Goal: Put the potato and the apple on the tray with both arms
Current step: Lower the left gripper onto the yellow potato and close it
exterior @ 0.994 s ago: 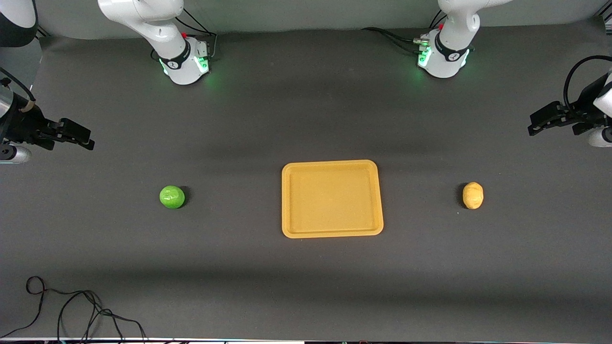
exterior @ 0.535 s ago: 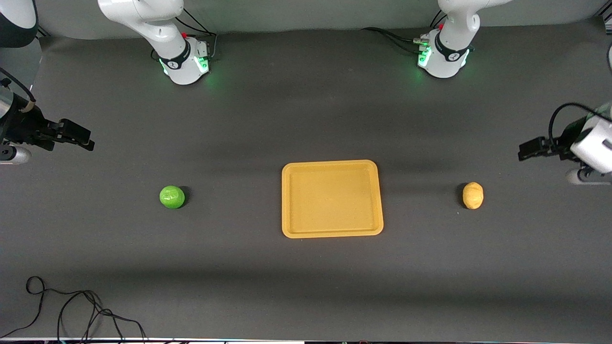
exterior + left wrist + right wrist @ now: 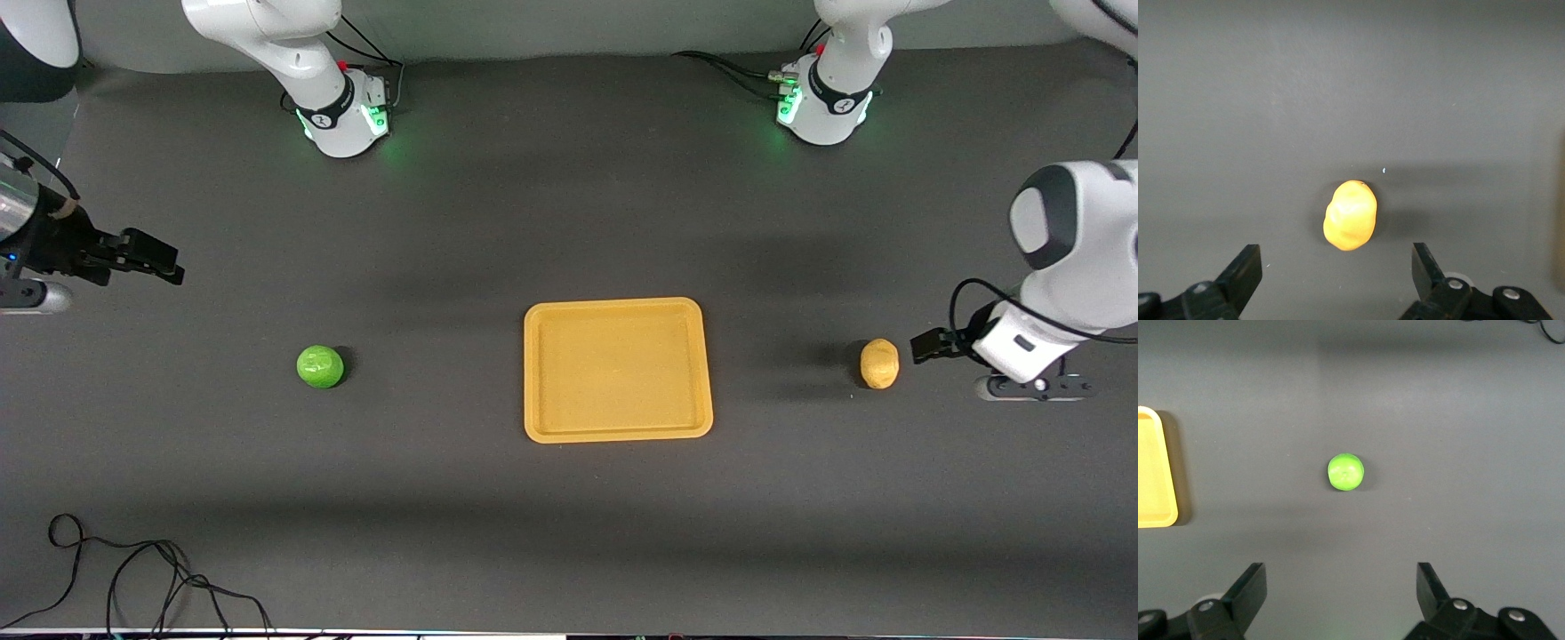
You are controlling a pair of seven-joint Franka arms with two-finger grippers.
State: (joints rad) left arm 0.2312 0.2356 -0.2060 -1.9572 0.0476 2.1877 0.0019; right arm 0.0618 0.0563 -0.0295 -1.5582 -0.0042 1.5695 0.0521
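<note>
My right gripper (image 3: 156, 260) hangs with fingers (image 3: 1248, 587) spread, the apple (image 3: 320, 366) well ahead on the counter (image 3: 569, 222). Tray (image 3: 618, 369) mid-counter. My left gripper (image 3: 929, 342), fingers (image 3: 1245, 270) apart, has the potato (image 3: 879, 364) just ahead.

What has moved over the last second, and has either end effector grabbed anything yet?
The left end effector has swung in from the table's end toward the potato, open, nothing held. The right end effector barely shifted, open, away from the apple. Potato, apple and tray stayed put.
</note>
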